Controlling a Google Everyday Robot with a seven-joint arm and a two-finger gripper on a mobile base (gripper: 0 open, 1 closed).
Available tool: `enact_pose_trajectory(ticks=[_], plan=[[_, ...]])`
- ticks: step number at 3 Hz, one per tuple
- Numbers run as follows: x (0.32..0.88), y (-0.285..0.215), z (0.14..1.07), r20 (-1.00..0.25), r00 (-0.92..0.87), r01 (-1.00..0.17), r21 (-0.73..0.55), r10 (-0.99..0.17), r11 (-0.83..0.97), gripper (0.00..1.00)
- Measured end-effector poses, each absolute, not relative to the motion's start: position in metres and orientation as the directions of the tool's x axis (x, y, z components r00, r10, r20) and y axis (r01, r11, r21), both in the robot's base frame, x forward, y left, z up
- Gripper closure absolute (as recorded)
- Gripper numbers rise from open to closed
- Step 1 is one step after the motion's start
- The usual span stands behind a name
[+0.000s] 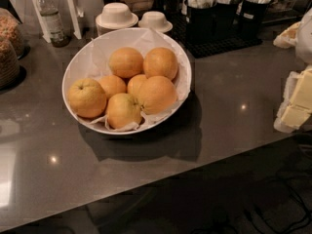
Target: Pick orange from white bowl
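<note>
On the grey counter [234, 87] sits white bowl [74, 68], tool [297, 104] at right.

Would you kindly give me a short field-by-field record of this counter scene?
white bowl: on the grey counter, lined with paper, holding seven fruits
orange: yellowish, stem dimple on top, at the bowl's left side
hand: at the right edge of the view, apart from the bowl
lidded cups: two, just behind the bowl
bottle: back left
</note>
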State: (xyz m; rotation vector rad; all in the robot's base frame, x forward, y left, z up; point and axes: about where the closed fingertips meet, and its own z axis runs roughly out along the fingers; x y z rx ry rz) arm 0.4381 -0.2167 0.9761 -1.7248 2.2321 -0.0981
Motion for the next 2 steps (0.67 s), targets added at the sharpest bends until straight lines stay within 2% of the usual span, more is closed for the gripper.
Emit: enact_pose_trajectory(ticks=[2], plan=[[0.4406, -0.2103, 0.9795, -0.221, -0.201, -0.931, -0.259, -0.954, 0.256, 0.0]])
